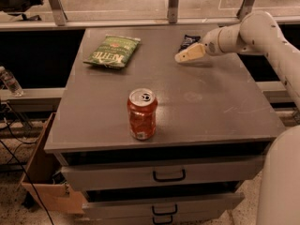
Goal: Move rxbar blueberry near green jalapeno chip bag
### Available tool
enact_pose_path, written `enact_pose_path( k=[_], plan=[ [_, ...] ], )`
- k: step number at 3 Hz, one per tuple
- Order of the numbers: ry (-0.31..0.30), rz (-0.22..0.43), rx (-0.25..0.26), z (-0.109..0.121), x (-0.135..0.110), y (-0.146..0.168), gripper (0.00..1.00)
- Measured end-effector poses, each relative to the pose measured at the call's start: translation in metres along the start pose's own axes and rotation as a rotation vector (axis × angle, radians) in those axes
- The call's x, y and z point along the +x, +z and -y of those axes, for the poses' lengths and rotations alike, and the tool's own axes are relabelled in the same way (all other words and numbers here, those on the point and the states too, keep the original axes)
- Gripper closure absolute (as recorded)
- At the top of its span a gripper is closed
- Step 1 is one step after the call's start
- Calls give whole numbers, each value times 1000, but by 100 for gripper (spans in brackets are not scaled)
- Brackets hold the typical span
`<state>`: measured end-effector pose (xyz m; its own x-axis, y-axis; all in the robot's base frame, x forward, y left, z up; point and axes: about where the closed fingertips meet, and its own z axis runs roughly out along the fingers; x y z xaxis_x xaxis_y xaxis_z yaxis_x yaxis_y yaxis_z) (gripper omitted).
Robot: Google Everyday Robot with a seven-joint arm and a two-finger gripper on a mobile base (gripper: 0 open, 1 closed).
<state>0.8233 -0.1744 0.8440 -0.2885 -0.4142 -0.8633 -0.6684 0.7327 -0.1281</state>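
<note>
The rxbar blueberry [189,41] is a small dark wrapper lying flat on the grey table top near the far right. My gripper [186,56] hangs low over the table just in front of and slightly left of the bar, pointing left, and the bar is not in it. The green jalapeno chip bag [112,51] lies flat at the far left of the table, well to the left of the gripper and the bar.
An orange soda can [142,114] stands upright near the table's front middle. The table [220,107] is a grey cabinet with drawers below. A cardboard box [44,182] sits on the floor at the left. A rail runs behind the table.
</note>
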Motion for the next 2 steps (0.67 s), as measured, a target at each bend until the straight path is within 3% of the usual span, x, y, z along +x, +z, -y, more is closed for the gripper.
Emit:
enact_pose_path(
  k=[2],
  plan=[
    [15, 9, -14, -1, 5, 12, 42]
  ],
)
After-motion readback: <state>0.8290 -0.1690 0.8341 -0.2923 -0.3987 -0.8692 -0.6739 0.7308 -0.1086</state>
